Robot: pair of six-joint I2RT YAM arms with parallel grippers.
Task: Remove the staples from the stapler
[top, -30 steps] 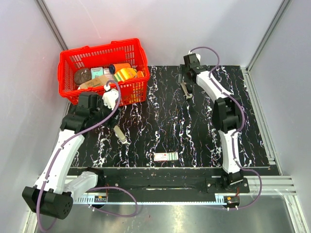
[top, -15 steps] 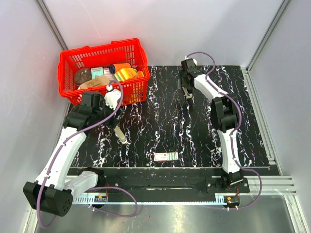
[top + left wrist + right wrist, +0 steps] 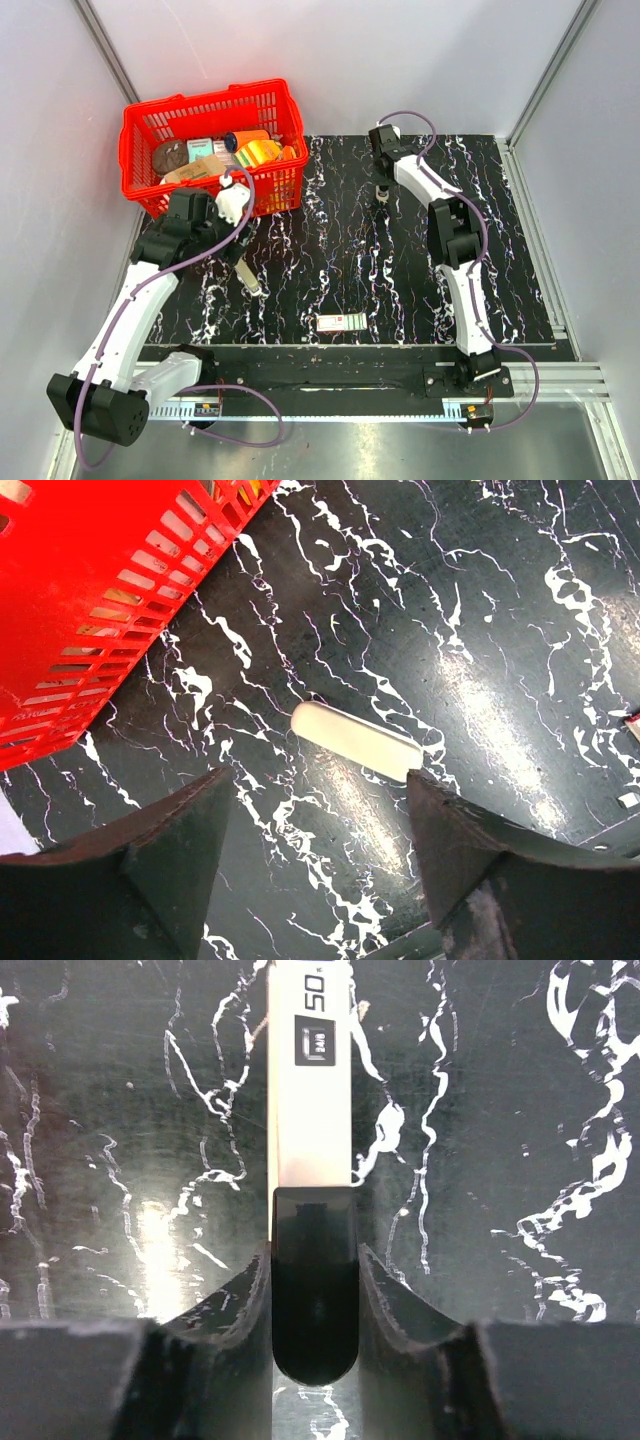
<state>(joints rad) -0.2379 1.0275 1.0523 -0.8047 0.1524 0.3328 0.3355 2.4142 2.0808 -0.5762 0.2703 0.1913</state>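
- Two black fingers of the right gripper (image 3: 313,1260) are pressed against the sides of the stapler (image 3: 310,1080), a slim pale beige-grey bar with a rounded black end. The black end sits between the fingers, while the pale length projects beyond them and carries a printed "50" and a small dark square label
- In the top view this gripper and the pinched stapler are at the far middle of the black, white-veined marble-pattern table (image 3: 330,255), to the right of the red plastic lattice basket (image 3: 205,101). Whether the stapler rests on the table cannot be told
- The left gripper (image 3: 315,780) has its fingers spread wide and holds nothing. It hangs over a cream rounded oblong plastic piece (image 3: 355,740), which lies flat on the table and touches neither finger
- The basket's near wall is just beside the left gripper, and the basket holds assorted packets and small items (image 3: 235,150)
- A flat white box with green-and-red print (image 3: 340,322) lies by the table's near edge, between the two arms and well apart from both grippers
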